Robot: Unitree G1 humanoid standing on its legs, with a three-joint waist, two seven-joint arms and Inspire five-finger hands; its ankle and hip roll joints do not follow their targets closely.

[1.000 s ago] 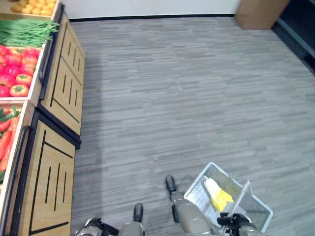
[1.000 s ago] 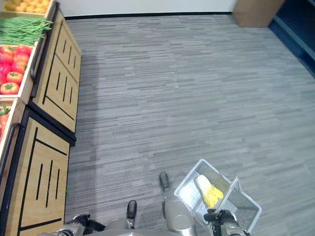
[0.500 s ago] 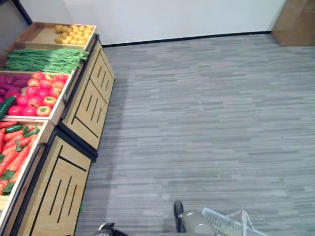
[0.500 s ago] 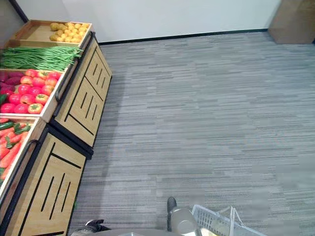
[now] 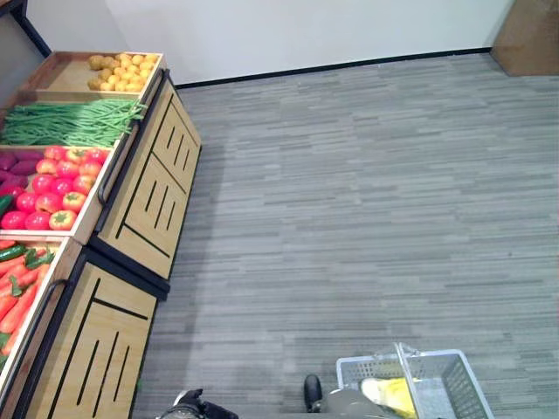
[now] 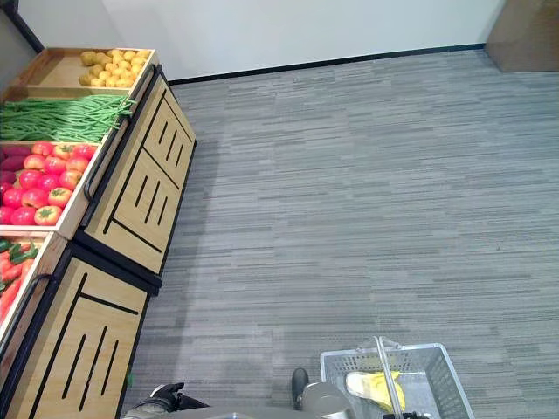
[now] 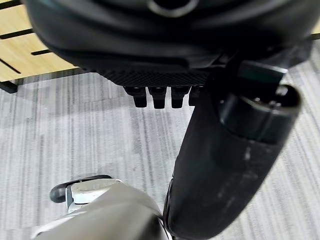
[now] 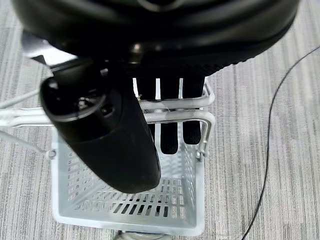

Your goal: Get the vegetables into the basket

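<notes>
A light grey plastic basket hangs low at my right with a yellow vegetable lying in it. In the right wrist view my right hand has its fingers hooked round the basket's two wire handles, with the basket's floor below. On my left, a wooden stand holds crates of green beans, tomatoes, carrots and small yellow produce. My left hand hangs low beside the stand. Its fingers are relaxed and hold nothing.
The stand's slatted wooden front runs along the left side. Grey striped carpet stretches ahead to a white wall. A brown cabinet stands in the far right corner. Purple produce and cucumbers lie at the stand's left edge.
The camera has swung up and towards the stand, so more crates show. The basket, tilted a second ago, now hangs square at the lower right.
</notes>
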